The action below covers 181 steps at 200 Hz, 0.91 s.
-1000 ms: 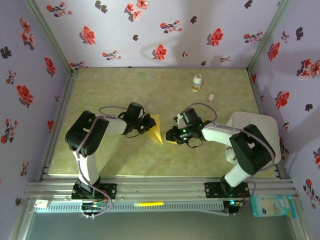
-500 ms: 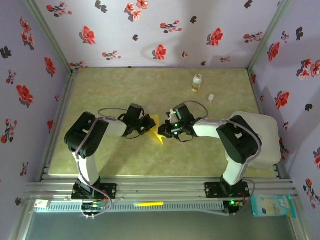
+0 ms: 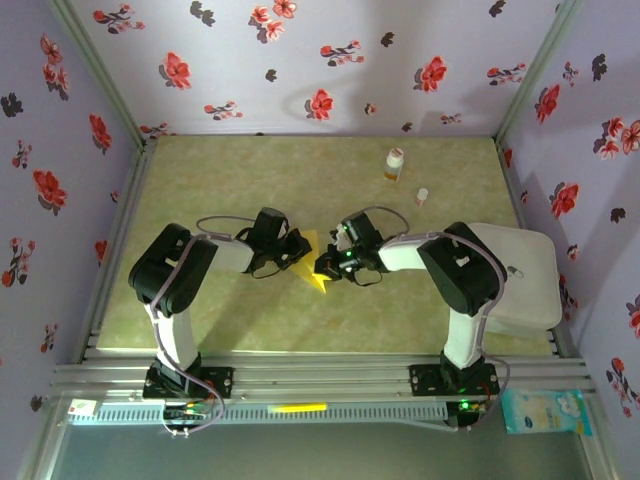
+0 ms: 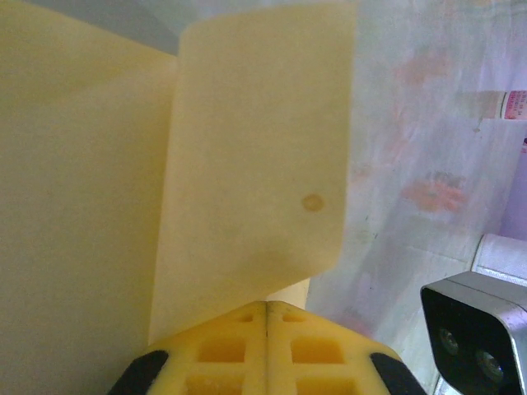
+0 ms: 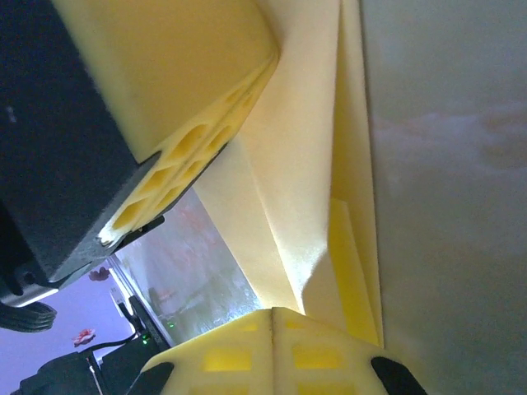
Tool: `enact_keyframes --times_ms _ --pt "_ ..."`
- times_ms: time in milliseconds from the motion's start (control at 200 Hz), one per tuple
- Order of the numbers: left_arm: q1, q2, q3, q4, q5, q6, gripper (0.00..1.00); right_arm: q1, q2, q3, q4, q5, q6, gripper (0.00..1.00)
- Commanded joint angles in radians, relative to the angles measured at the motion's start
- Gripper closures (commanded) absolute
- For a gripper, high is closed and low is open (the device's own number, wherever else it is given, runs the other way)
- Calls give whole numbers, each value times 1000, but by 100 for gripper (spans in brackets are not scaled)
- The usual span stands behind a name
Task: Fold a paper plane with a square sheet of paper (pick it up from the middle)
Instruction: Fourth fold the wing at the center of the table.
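The square sheet of paper [image 3: 320, 279] is mustard yellow and folded to a pointed shape. It sits between the two arms at mid-table. My left gripper [image 3: 300, 251] is shut on its left side; in the left wrist view a folded flap of the paper [image 4: 255, 140] rises straight out of the closed left gripper [image 4: 266, 304]. My right gripper [image 3: 329, 264] is shut on the opposite edge, and layered creases of the paper [image 5: 305, 181] fan out from the closed right gripper [image 5: 273, 311]. One left-gripper pad [image 5: 193, 144] shows close by at upper left.
A white-and-orange bottle [image 3: 395, 165] stands at the back right, with a small white cap-like piece [image 3: 422, 196] near it. A white board [image 3: 525, 285] lies under the right arm. Flowered walls close in three sides.
My right gripper has swung left to the paper and shut on its right edge. The left gripper has stayed shut on the paper in the same place.
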<state>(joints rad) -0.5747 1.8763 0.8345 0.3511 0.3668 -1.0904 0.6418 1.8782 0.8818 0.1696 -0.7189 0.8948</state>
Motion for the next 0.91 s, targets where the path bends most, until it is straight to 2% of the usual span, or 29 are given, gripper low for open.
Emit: enact_keyframes --times_ms 0,560,900 --pt "-11 11 -16 -69 -34 3 98 15 12 -27 24 -28 6 98" --pt "0 10 -20 -73 -36 0 98 50 -26 -146 22 -12 0 98" --pt "3 13 -25 -68 -39 -12 99 62 -88 -204 -91 15 -69 98"
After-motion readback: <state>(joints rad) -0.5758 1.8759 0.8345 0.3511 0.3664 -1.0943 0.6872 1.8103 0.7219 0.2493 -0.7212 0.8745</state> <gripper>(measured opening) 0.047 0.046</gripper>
